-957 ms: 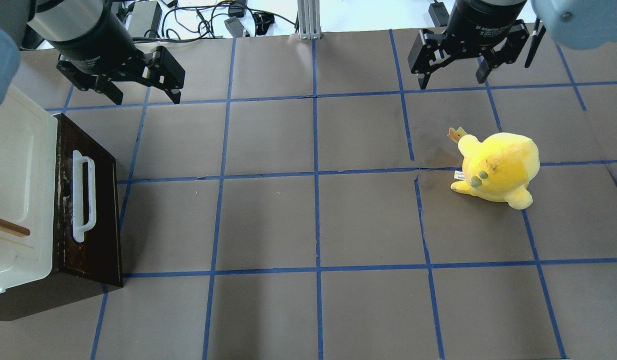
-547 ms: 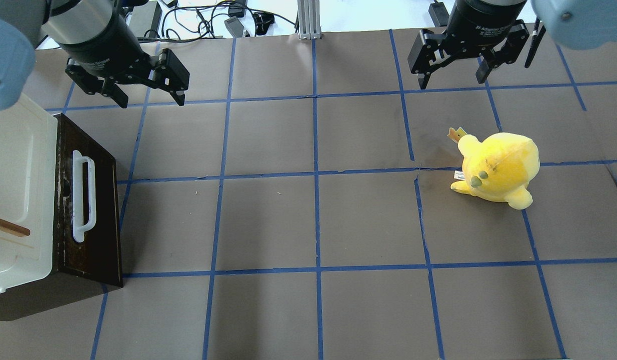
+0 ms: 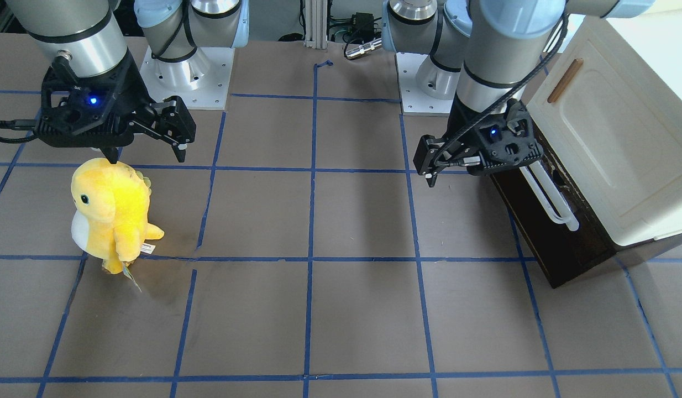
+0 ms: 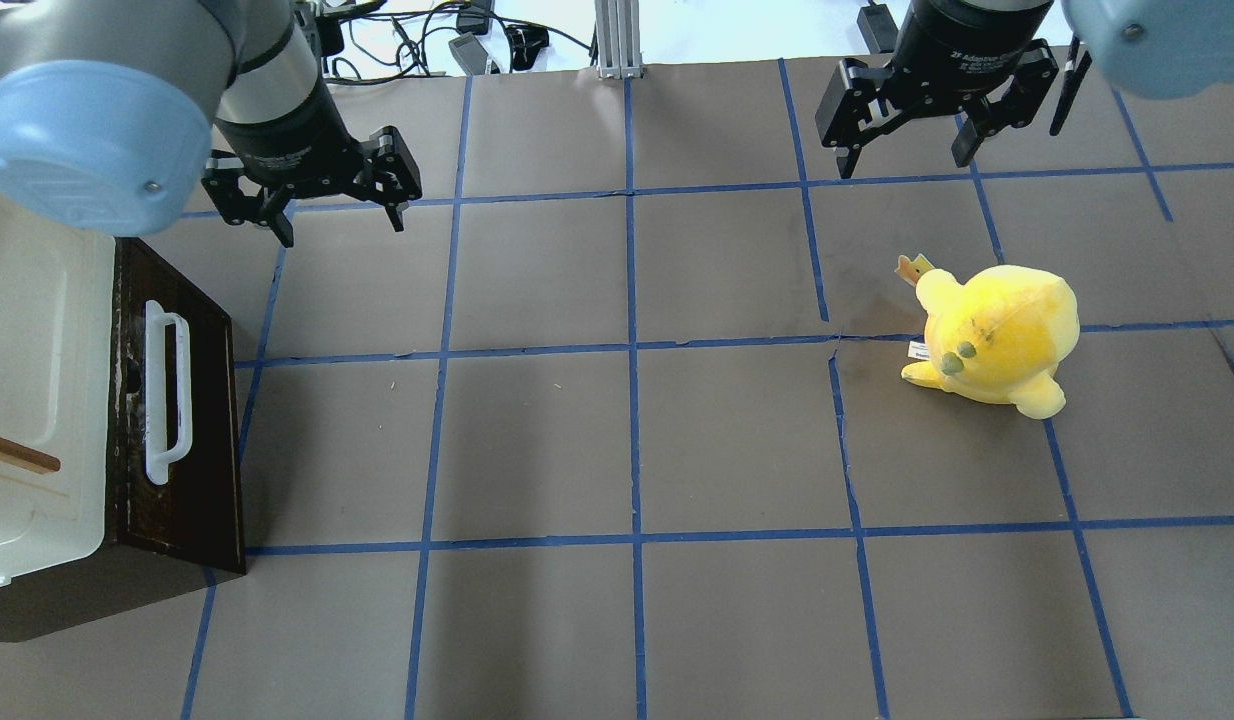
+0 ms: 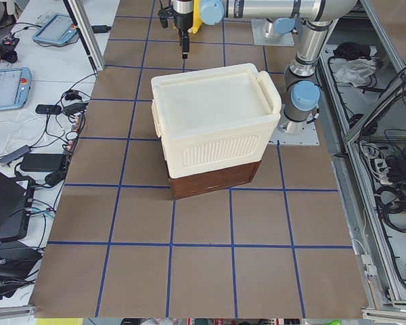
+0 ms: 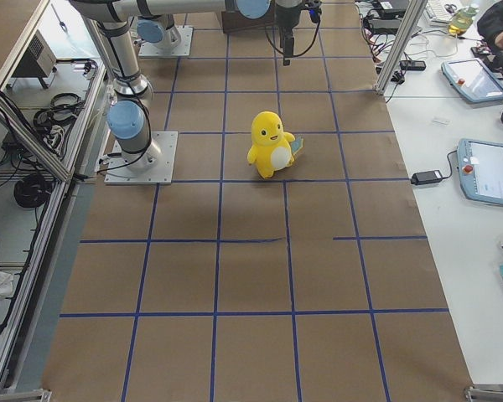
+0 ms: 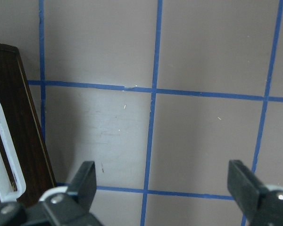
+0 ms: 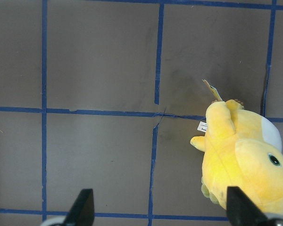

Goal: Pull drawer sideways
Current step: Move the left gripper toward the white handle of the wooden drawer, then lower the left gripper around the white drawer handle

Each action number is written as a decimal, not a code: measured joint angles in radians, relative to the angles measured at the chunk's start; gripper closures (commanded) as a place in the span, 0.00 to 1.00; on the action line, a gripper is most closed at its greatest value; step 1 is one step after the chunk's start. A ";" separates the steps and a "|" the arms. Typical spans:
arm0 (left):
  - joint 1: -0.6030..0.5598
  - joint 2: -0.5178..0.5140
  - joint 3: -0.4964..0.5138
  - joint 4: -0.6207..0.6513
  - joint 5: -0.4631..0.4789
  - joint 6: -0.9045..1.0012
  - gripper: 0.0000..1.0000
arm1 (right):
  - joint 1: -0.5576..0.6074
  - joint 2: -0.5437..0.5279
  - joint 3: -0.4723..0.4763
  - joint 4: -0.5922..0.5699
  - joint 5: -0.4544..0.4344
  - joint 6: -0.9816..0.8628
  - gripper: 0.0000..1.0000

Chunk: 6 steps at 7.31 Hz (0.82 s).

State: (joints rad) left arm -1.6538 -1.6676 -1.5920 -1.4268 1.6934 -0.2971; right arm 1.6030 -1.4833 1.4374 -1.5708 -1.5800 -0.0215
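The dark brown drawer (image 4: 209, 440) sits under the cream-white cabinet (image 4: 37, 330) at the table's left edge. Its long white bar handle (image 4: 167, 392) faces the table's middle. Drawer (image 3: 545, 243) and handle (image 3: 548, 200) also show in the front view. My left gripper (image 4: 340, 228) is open and empty, above the table just beyond the drawer's far corner and apart from the handle. In the left wrist view my left gripper (image 7: 162, 176) has the drawer (image 7: 14, 113) at its left. My right gripper (image 4: 904, 165) is open and empty at the far right.
A yellow plush toy (image 4: 997, 345) stands on the right half of the table, near my right gripper (image 3: 146, 159); it also shows in the right wrist view (image 8: 245, 160). Blue tape lines grid the brown table cover (image 4: 627, 440). Cables lie beyond the far edge.
My left gripper has moved right and toward the near side, turning at the wrist, and stays open. The right arm, drawer and plush have not moved.
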 measured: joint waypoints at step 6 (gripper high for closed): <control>-0.049 -0.086 -0.224 0.041 0.369 -0.254 0.00 | 0.000 0.000 0.000 0.000 0.000 0.000 0.00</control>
State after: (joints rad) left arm -1.7027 -1.7541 -1.8163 -1.3854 2.0629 -0.5516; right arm 1.6030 -1.4833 1.4373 -1.5708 -1.5800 -0.0216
